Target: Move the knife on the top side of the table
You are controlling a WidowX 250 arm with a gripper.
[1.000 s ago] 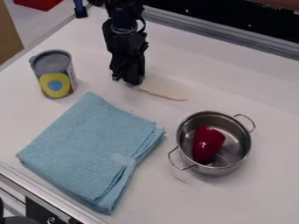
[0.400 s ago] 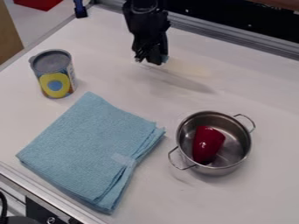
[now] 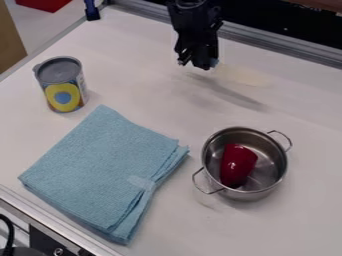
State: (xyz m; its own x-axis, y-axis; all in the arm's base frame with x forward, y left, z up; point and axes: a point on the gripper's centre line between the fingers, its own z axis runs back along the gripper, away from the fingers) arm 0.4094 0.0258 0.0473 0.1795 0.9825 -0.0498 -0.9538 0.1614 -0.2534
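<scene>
The pincer is clamped on the knife, held above the bench; placing it at the top side seems left.

Behind the fingers, a grey metal rail edges the white worktop, with a black backdrop beyond. Far to their left, a tan panel borders a pale surface; a soft shadow slants below them, rightward.

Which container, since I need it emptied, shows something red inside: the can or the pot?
The two-handled metal pot: a red object lies inside it, whereas the can shows a grey top.
</scene>
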